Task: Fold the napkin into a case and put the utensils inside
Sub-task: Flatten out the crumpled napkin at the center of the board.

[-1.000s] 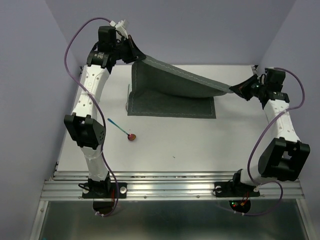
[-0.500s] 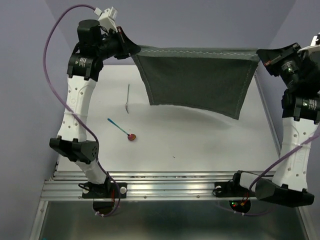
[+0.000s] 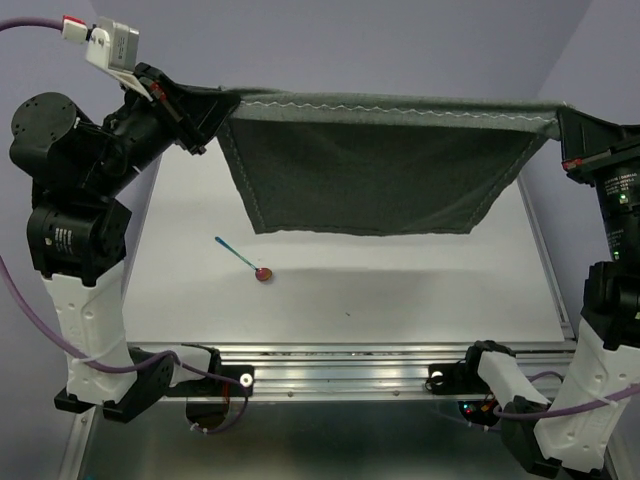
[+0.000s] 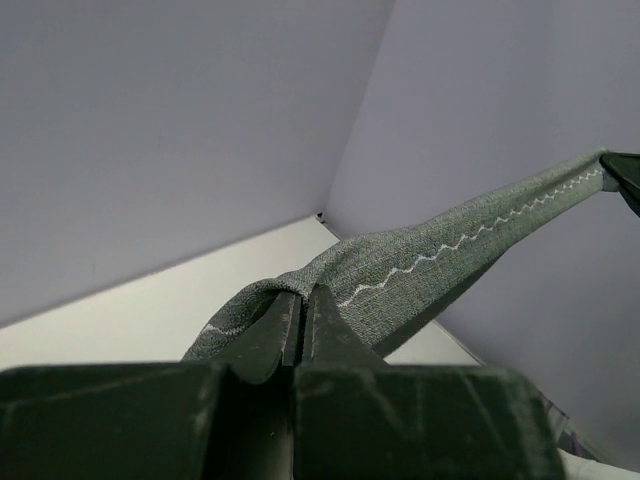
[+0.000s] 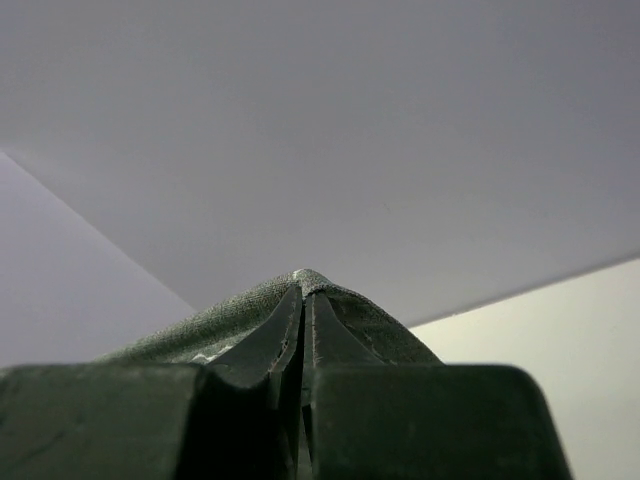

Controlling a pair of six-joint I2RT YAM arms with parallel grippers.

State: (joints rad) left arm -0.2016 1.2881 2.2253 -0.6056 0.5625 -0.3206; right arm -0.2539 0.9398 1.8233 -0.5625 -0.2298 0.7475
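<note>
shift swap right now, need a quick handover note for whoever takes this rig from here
Left gripper: shut on the top left corner of the napkin.
Right gripper: shut on its top right corner.
The napkin hangs unfolded above the table, stretched between both arms.
Spoon: loose on the table, near the napkin's lower left corner. The second utensil is not in view.
Done: napkin gripped and spread out.
Left: lay it down, fold it into a case, put the utensils inside.
</note>
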